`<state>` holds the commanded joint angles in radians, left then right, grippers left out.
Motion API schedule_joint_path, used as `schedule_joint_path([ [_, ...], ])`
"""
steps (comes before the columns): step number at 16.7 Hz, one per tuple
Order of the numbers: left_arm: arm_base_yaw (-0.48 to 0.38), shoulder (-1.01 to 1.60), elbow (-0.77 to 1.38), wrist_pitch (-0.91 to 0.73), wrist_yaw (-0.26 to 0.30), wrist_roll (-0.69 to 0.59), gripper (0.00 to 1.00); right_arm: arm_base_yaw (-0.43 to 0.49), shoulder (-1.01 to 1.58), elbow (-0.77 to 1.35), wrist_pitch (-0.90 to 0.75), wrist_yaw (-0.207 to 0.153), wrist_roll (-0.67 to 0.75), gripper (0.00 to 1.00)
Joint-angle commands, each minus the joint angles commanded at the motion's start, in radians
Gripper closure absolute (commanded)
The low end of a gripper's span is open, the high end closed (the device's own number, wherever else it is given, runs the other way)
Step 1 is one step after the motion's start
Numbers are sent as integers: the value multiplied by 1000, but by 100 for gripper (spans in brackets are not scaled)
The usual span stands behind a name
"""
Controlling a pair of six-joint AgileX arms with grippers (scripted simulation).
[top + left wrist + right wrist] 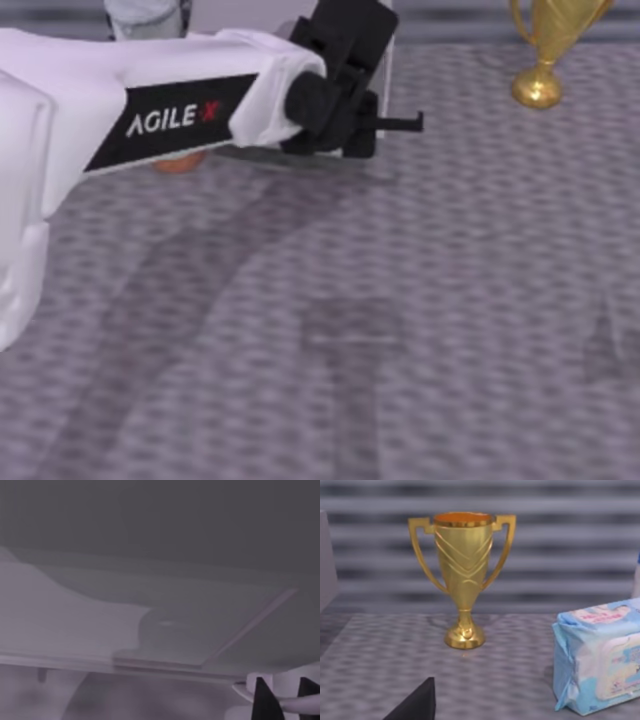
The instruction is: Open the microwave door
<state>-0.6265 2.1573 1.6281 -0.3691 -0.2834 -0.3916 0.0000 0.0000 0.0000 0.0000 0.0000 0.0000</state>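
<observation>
The microwave [240, 18] stands at the table's back, mostly hidden under my white left arm. In the top view my left gripper [362, 118] is at its front, next to the white edge of the microwave door [387, 70]. In the left wrist view the door's grey window [150, 580] fills the picture, and the dark fingertips [262, 702] of the left gripper [285, 700] stand on either side of a white piece of the door frame [290, 680]. Of my right gripper only one dark fingertip [422, 700] shows, with nothing against it.
A gold trophy [545, 50] stands at the back right, also in the right wrist view as the trophy [464, 580]. A blue pack of wipes [600, 655] lies beside it. A small orange object [180, 165] peeks out under my left arm.
</observation>
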Motion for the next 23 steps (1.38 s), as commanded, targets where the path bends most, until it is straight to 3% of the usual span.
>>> schedule_joint_path([
  [23,5,-11,-26,11,10,19,100,0,0,0,0,0,0,0],
])
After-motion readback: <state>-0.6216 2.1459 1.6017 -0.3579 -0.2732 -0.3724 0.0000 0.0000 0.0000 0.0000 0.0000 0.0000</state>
